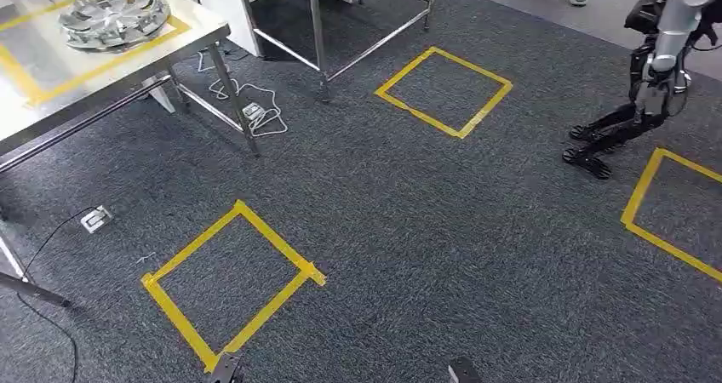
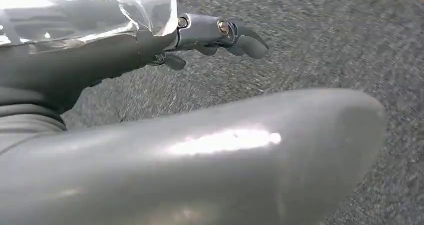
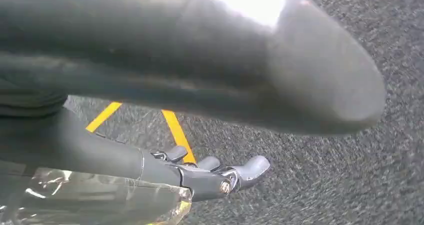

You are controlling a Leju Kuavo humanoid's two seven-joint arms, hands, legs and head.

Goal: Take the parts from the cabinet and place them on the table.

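Both of your hands hang low over the grey carpet [image 1: 409, 230] with nothing in them: the left hand [image 2: 220, 35] has its dark fingers loosely extended and apart, and so does the right hand [image 3: 220, 175], near yellow tape. Going left to right in the head view, a shiny, round, spoked metal wheel cover [image 1: 113, 15] already lies flat on the steel bench [image 1: 77, 94], inside its yellow outline, well ahead and left, nearer your left arm. Next come three yellow floor squares and another humanoid robot [image 1: 647, 77] far right. You cannot see the cabinet.

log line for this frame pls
left hand: empty, over carpet | right hand: empty, over carpet | hubcap: on table
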